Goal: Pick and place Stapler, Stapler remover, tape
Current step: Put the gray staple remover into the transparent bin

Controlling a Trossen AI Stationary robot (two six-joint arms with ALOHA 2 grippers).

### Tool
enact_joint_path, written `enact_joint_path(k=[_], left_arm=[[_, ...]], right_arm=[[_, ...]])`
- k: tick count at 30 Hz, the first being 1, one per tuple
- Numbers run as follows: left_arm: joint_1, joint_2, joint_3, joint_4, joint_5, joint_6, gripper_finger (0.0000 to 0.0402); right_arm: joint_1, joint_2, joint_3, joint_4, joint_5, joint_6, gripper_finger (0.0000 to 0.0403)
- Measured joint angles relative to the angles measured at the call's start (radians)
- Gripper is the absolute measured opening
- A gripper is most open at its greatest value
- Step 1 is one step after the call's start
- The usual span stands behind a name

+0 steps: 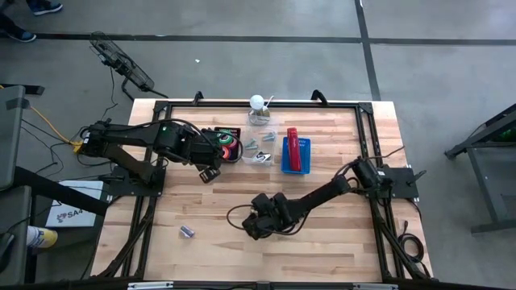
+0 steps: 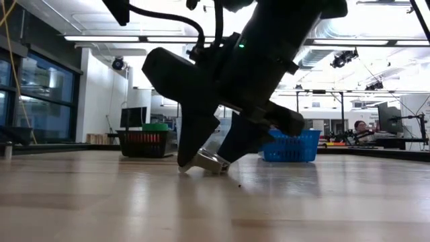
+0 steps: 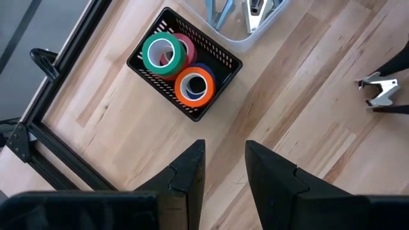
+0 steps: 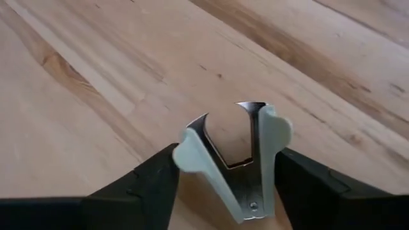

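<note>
A staple remover (image 4: 233,160) with pale grips and metal claws sits between the fingers of my right gripper (image 4: 227,169), near the table's middle front (image 1: 256,224). The red stapler (image 1: 293,150) lies in a blue tray (image 1: 305,147) at the far middle. Tape rolls, green (image 3: 160,54), pink and orange (image 3: 195,86) among them, sit in a black basket (image 3: 223,64). My left gripper (image 3: 223,166) hangs open over bare wood in front of that basket (image 1: 211,171). My right gripper is closing on the staple remover between its two fingers, one beside each pale grip (image 4: 185,156), across its width. The claws (image 4: 246,108) point away from the wrist. In the low view the remover (image 2: 205,161) sits tilted, its lower edge at the table top; it is not lifted yet.
A clear tray (image 1: 260,151) with more staple removers stands between the basket and the blue tray. A white round object (image 1: 257,102) is at the far edge. A small loose item (image 1: 187,231) lies near the front left. Bare wood surrounds my right gripper.
</note>
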Motion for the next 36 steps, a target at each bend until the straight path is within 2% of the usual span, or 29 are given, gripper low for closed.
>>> enact_joint_path(k=[13, 27, 36], left_arm=[[0.0, 0.0, 0.0, 0.0, 0.014, 0.019, 0.0108], [0.0, 0.0, 0.0, 0.0, 0.02, 0.047, 0.0108], [0.0, 0.0, 0.0, 0.001, 0.017, 0.048, 0.0108]], right_arm=[[-0.002, -0.009, -0.002, -0.023, -0.039, -0.059, 0.0078], [-0.027, -0.156, -0.005, -0.114, -0.076, -0.119, 0.0078], [-0.157, -0.247, -0.003, -0.126, -0.149, -0.238, 0.0078]])
